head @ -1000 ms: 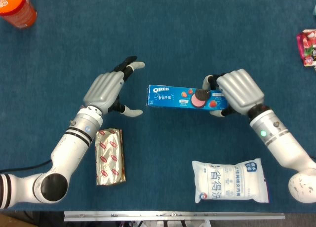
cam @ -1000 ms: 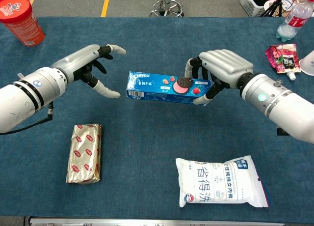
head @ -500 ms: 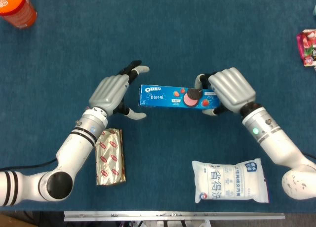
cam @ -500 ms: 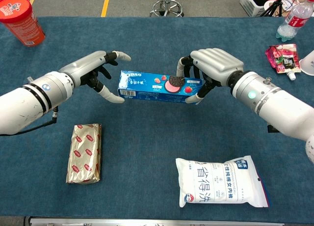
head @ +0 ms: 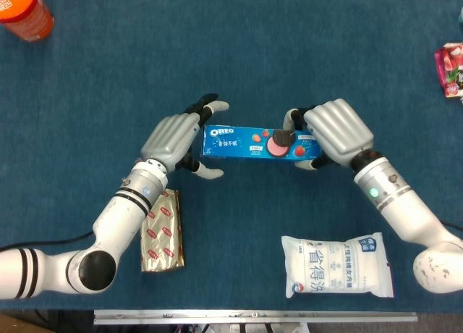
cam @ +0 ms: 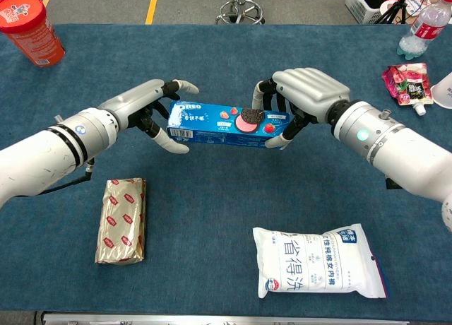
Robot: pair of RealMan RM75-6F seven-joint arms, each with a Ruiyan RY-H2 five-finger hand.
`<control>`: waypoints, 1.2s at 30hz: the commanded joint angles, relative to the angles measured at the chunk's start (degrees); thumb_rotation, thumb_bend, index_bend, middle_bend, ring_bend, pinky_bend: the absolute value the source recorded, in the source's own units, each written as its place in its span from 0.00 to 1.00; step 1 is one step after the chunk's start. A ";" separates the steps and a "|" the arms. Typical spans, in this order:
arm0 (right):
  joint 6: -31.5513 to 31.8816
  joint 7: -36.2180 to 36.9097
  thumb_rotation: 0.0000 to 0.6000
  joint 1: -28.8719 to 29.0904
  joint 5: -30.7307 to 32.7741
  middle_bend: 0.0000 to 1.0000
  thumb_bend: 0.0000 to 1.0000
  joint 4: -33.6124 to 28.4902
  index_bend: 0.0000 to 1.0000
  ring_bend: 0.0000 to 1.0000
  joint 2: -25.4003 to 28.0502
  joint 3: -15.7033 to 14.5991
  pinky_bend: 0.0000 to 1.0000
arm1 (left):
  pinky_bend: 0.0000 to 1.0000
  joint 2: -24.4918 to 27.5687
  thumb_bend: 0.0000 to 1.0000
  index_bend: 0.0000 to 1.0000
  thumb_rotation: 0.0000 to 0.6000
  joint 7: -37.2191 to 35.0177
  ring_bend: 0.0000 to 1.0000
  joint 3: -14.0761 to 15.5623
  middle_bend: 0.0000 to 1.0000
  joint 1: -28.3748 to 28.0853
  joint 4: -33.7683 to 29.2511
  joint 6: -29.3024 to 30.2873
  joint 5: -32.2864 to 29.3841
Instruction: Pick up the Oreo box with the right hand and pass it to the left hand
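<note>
The blue Oreo box (head: pixel 246 141) (cam: pixel 219 123) hangs lengthwise above the blue table, between my two hands. My right hand (head: pixel 336 130) (cam: pixel 311 92) grips its right end, fingers over the top and thumb underneath. My left hand (head: pixel 173 137) (cam: pixel 138 102) is at the box's left end. Its fingers reach over the top edge and its thumb lies below the box, still spread apart around the end. I cannot tell whether they touch the box.
A gold foil pack (head: pixel 160 230) (cam: pixel 121 220) lies under my left forearm. A white bag (head: pixel 338 266) (cam: pixel 321 261) lies at the front right. An orange canister (head: pixel 22 11) (cam: pixel 28 28) stands far left, and a pink packet (head: pixel 450 69) (cam: pixel 405 81) and a bottle (cam: pixel 424 25) sit far right.
My right hand has carried the box to the left. My left hand has moved right, and its fingers now bracket the box's left end.
</note>
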 commanded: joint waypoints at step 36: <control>0.57 0.54 1.00 0.91 0.46 0.62 0.17 0.06 0.55 0.62 -0.22 -1.13 0.55 | 0.56 -6.27 0.07 0.44 1.00 -2.75 0.41 0.00 0.46 2.92 3.31 7.19 4.73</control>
